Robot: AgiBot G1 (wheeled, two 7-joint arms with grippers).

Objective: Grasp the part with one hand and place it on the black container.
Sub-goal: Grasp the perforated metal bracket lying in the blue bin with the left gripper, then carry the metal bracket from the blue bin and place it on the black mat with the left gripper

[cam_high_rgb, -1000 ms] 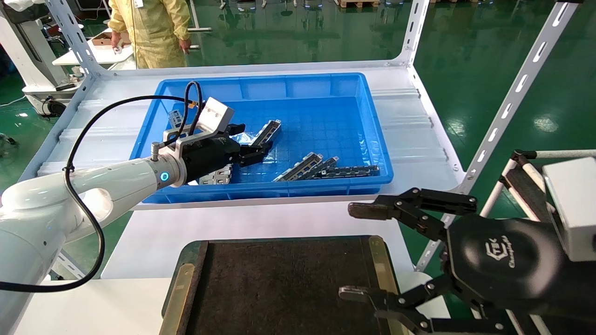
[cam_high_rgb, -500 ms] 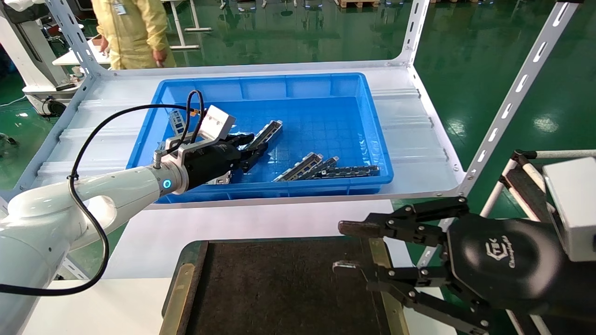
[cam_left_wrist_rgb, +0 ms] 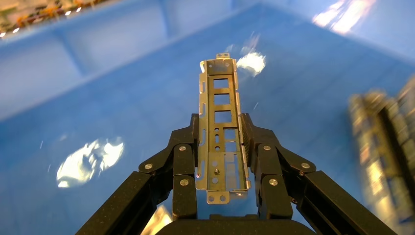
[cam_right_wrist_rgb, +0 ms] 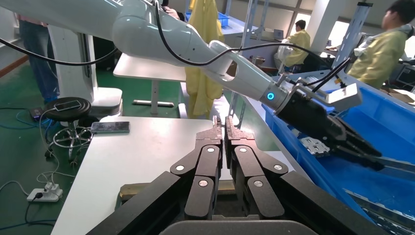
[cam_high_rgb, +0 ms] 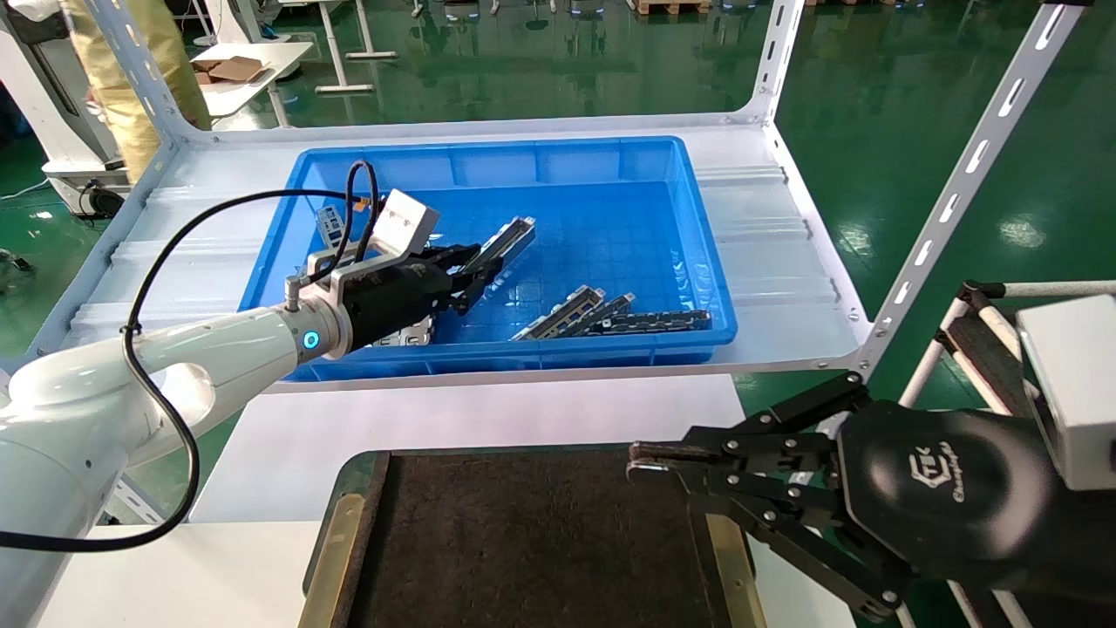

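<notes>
Since a second ago, the right tool (cam_high_rgb: 641,462) has been squeezing its two fingers together, and now they are nearly closed with nothing between them. It hangs in the lower right of the head view, over the right edge of the black container (cam_high_rgb: 523,541). In the right wrist view its fingertips (cam_right_wrist_rgb: 219,133) almost touch each other.

Over the same time the left tool (cam_high_rgb: 478,272) has reached a little farther into the blue bin (cam_high_rgb: 610,157) and closed on the part (cam_high_rgb: 504,242). Before, its fingers were apart beside the part. Now they pinch it. In the left wrist view the part (cam_left_wrist_rgb: 219,122) sits between the two black fingers (cam_left_wrist_rgb: 183,161), one on each long side. Its row of square holes faces the camera and its far end sticks out past the fingertips. Whether the part rests on the bin floor or is off it, the views do not show.

More metal pieces (cam_high_rgb: 567,314) lie in the lower middle of the bin, near its front wall, with a dark chain-like strip (cam_high_rgb: 654,321) just beside them. The bin stands on a white shelf (cam_high_rgb: 767,262) in the upper middle of the head view. The black container lies on a white surface (cam_high_rgb: 261,453) at the bottom middle, with a brass-coloured strip (cam_high_rgb: 336,549) along its left edge. A person in yellow (cam_high_rgb: 131,87) stands at the upper left.
</notes>
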